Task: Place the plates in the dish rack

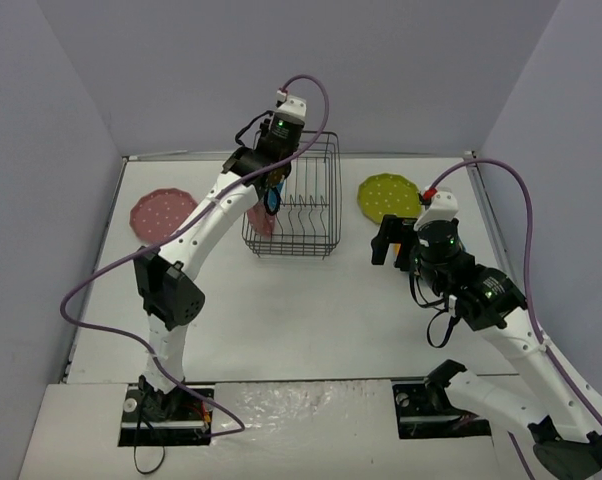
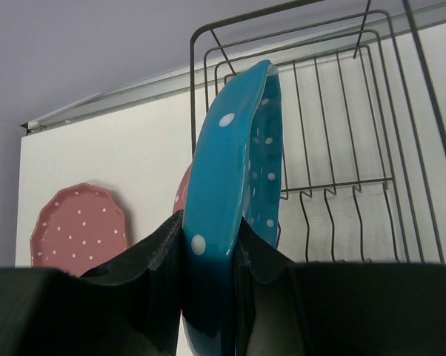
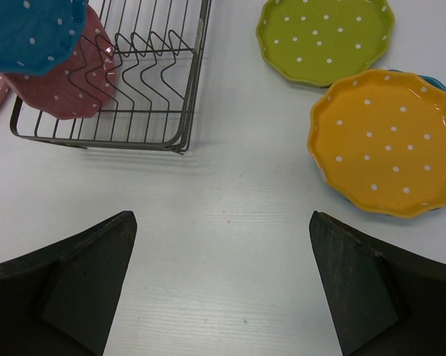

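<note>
Black wire all round: the dish rack [image 1: 293, 200], a rectangular basket with a row of upright prongs inside, set on a white table [image 1: 281, 320] and closed in by pale grey walls [image 1: 311, 70].

Left of the rack, flat on the table and well apart from it: a pink plate [image 1: 163, 212]. Right of the rack, also flat: a lime green plate [image 1: 389, 197]. Nearer the arm bases than that, still right of the rack: an orange plate [image 3: 390, 141], stacked on a second blue plate [image 3: 439, 81] with only a sliver of blue rim visible. Purple cables [image 1: 91, 280] looped from both arms, clear of the rack.

At the rack's left end: a second pink plate [image 3: 60, 74], tilted on edge among the prongs, taking up that end.

Over that same left end: the left gripper [image 2: 208, 230], fingers clamped on the upper rim of a blue plate [image 2: 234, 170]. Plate carried on edge, raised above the wires, just in front of the tilted pink one.

Right of the rack and nearer the bases: the right gripper [image 3: 221, 222], fingers spread wide with nothing between them, over bare table.

Held plate glossy turquoise-blue, small and round, rim scalloped, scattered with white polka dots on both faces. Same shape and dots on every other plate.
</note>
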{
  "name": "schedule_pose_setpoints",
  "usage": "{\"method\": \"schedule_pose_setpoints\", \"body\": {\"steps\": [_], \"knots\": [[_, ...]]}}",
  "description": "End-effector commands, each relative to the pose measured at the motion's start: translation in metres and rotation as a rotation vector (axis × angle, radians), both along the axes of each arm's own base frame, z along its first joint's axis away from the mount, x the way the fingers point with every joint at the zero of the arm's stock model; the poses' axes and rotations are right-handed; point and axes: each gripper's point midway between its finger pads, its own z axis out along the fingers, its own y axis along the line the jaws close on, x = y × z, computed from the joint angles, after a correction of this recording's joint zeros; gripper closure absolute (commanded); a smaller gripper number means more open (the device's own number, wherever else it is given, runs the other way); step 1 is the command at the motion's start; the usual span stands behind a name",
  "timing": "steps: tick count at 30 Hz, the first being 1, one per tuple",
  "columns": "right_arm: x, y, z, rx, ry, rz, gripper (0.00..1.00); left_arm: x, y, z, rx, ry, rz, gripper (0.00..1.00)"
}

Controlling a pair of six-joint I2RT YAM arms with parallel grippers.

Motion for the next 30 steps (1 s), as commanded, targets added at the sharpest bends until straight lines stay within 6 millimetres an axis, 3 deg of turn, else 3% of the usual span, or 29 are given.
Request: {"method": "schedule_pose_setpoints", "body": {"steps": [1, 11, 17, 26, 30], "knots": [[0.008, 0.000, -0.002, -0.016, -0.013, -0.002, 0.00, 0.015, 0.020, 0.076, -0.065, -0.200, 0.072, 1.00], [0.012, -0.011, -0.012, -0.043, 0.008, -0.020, 0.00, 0.035, 0.019, 0.024, -0.041, -0.120, 0.135, 1.00], [0.013, -0.016, -0.020, -0.049, 0.026, -0.029, 0.00, 0.033, 0.015, -0.004, -0.055, -0.073, 0.139, 1.00], [0.018, -0.018, -0.015, -0.055, 0.016, -0.030, 0.00, 0.031, 0.015, -0.040, -0.073, -0.029, 0.174, 1.00], [0.014, -0.020, -0.011, -0.042, 0.001, -0.032, 0.00, 0.026, 0.017, -0.045, -0.088, -0.020, 0.189, 0.82]]}}
